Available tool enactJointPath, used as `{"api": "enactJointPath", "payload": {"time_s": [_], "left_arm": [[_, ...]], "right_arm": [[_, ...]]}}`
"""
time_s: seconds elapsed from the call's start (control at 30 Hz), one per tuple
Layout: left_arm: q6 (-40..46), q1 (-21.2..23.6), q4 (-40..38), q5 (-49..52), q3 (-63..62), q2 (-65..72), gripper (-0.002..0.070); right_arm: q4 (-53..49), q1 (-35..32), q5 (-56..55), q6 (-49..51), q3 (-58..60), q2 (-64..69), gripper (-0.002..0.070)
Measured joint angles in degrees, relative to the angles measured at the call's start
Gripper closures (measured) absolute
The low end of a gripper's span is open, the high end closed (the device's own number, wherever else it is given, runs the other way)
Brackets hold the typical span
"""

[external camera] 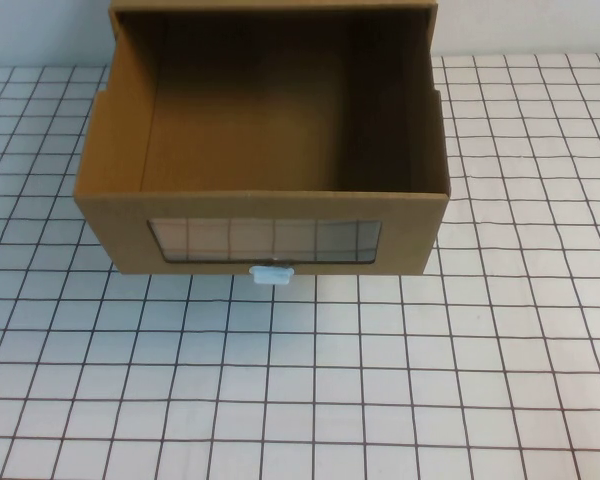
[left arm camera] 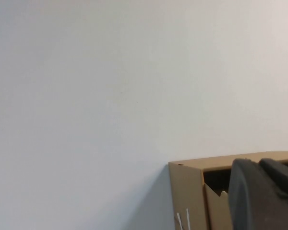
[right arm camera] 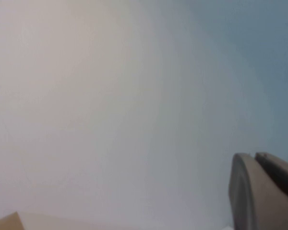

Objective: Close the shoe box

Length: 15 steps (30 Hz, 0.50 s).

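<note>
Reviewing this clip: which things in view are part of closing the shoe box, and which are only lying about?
Part of the job:
- shoe box, drawer pulled out, empty
- its white pull tab below the window
- left end effector, raised, away from the box, off the high view
- right end effector, raised, facing the wall

Lying about:
- gridded table cover
- plain wall

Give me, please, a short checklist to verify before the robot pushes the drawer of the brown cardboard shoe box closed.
1. Brown cardboard shoe box drawer pulled out toward the robot: ok.
2. Drawer interior holds nothing: ok.
3. Small white pull tab below the clear rectangular window, reachable from the front: ok.
4. Left gripper raised, away from the box, fingers: closed.
5. Right gripper facing the wall, not at the box: not ok.
</note>
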Motion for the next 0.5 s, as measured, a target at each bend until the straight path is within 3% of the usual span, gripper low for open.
{"api": "enactJointPath", "payload": {"time_s": [0.33, 0.5], "left_arm": [[1.1, 0.0, 0.0, -0.7, 0.0, 0.0, 0.0680], [2.2, 0.0, -0.8, -8.2, 0.0, 0.0, 0.0680]], "right_arm": [[1.4, 0.0, -5.3, 0.0, 0.0, 0.0, 0.0689], [-8.8, 0.0, -7.2, 0.0, -2.2, 0.0, 0.0689]]}}
